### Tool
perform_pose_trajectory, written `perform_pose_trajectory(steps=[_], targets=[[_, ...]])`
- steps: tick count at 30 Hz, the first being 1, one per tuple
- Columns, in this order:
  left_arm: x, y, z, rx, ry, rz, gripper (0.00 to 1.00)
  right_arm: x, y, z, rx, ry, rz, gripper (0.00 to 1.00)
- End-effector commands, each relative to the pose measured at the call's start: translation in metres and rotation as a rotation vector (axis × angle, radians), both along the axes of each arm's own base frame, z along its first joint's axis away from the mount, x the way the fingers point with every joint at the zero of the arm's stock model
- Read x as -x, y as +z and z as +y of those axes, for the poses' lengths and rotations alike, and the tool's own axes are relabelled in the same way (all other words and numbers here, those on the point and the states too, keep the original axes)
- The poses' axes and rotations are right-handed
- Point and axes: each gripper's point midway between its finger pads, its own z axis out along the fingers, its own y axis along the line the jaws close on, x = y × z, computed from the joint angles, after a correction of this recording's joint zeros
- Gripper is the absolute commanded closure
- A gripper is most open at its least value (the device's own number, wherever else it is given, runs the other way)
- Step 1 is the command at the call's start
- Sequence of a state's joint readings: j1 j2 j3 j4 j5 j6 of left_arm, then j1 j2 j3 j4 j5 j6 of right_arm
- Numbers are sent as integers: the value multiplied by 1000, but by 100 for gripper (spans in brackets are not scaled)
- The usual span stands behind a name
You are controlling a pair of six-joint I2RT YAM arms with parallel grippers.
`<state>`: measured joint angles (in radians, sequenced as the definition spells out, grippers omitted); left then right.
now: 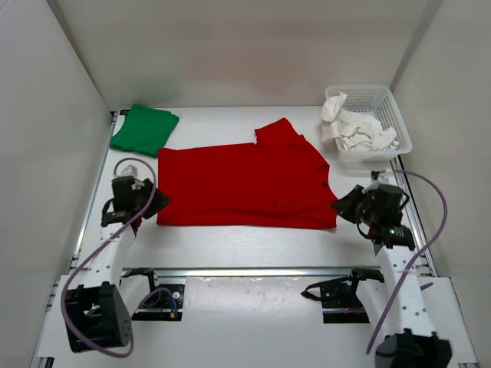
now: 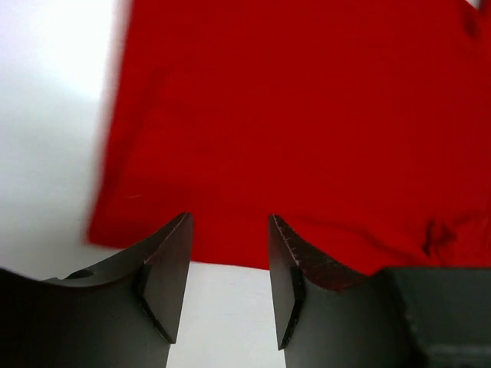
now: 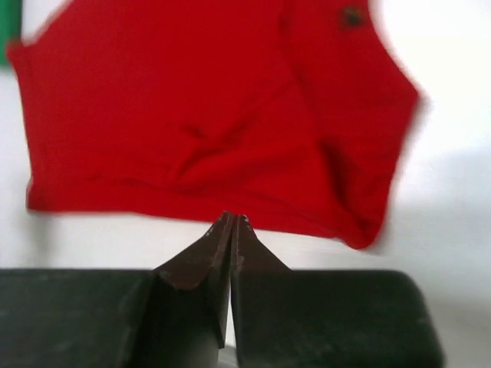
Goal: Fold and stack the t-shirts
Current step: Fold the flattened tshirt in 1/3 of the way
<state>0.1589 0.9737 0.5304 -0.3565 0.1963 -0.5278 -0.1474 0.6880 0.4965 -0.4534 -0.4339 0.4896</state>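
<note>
The red t-shirt (image 1: 244, 184) lies spread flat across the middle of the table, one sleeve sticking up at the back. It fills much of the left wrist view (image 2: 307, 115) and of the right wrist view (image 3: 215, 115). The green t-shirt (image 1: 144, 128) lies folded at the back left. The white t-shirt (image 1: 357, 129) is crumpled in the basket. My left gripper (image 1: 159, 198) is open and empty just off the red shirt's left edge (image 2: 229, 224). My right gripper (image 1: 337, 207) is shut and empty beside the shirt's right front corner (image 3: 232, 219).
A white mesh basket (image 1: 391, 115) stands at the back right. White walls close in the table on three sides. A metal rail (image 1: 245, 271) runs across in front of the shirt, between the arm bases.
</note>
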Motion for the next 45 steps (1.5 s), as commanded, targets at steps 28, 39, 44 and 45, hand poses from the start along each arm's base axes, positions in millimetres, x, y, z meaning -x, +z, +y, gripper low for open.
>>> perform_pose_trajectory(steps=[28,39,44,45], targets=[[23,1,-206,153,-592,-260,51,-149,-69,47,406,177,106,56],[35,-6,-205,176,-592,-248,52,-144,-80,49,371,168,148,83],[33,-6,-194,183,-552,-251,52,-144,-77,45,360,164,161,100],[33,-5,-194,178,-555,-258,52,-146,-71,46,349,158,139,100]])
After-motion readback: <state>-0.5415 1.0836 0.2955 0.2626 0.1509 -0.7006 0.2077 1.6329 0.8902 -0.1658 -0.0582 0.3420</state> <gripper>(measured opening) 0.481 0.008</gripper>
